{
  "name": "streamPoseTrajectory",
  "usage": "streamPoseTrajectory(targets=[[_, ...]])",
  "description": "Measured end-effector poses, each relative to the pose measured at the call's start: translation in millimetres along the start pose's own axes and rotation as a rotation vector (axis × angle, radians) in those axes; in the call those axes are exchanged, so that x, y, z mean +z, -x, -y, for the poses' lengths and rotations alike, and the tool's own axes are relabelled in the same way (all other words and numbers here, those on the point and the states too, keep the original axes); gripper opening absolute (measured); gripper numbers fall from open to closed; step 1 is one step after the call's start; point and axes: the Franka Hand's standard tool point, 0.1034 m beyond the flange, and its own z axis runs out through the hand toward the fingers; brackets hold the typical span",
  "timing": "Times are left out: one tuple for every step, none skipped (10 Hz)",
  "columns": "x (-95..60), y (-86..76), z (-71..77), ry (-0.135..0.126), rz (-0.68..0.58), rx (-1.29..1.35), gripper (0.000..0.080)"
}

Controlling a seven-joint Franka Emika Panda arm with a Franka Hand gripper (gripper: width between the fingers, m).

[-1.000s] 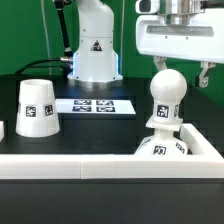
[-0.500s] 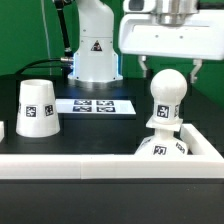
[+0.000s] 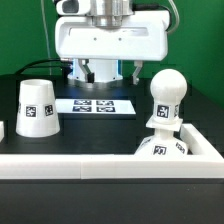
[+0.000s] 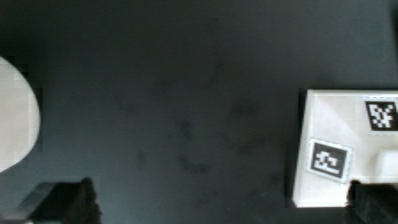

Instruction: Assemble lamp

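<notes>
Item: shade [image 3: 37,107]. White tapered cup, mouth down on the black bench [image 3: 110,128], at the exterior view's left. Two square tags face the camera. Nothing touches it.

Item: bulb [image 3: 166,98]. White ball on a tagged neck, upright, seated on the base [image 3: 168,146] at the exterior view's right. Only the top of the base shows, its lower part cut off by the white front wall [image 3: 110,168] running across the foreground.

Item: marker board [image 3: 94,105]. Flat white strip with black tags, lying on the bench between shade and bulb, apart from both. In the wrist view a white corner with two tags [image 4: 352,140] shows, most likely the bulb's base.

Item: tool [image 3: 106,71]. Hangs above the marker board, behind it in the exterior view, well clear of shade and bulb. Fingers spread wide apart with nothing between them. In the wrist view only the two dark fingertips [image 4: 63,201] appear at the frame edge over bare bench.

Item: arm pedestal [image 3: 95,55]. White, behind the tool, largely hidden by the wrist housing [image 3: 110,38].

Unclear: a white curved edge [image 4: 15,120] in the wrist view, cut off, identity not certain.
</notes>
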Motion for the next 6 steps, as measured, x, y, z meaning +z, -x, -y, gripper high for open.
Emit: streamPoseTrajectory(targets=[[0.4, 0.7, 1.4, 0.0, 0.001, -0.008, 0.0699], [0.4, 0.2, 0.1, 0.001, 0.001, -0.005, 0.0699], [0.4, 0.3, 0.3, 0.001, 0.001, -0.005, 0.0699], [0.5, 0.4, 0.4, 0.001, 0.001, -0.006, 0.0699], [0.5, 0.4, 0.2, 0.001, 0.001, -0.006, 0.0699], [1.1, 3.5, -6.0, 0.007, 0.025, -0.025, 0.0699]])
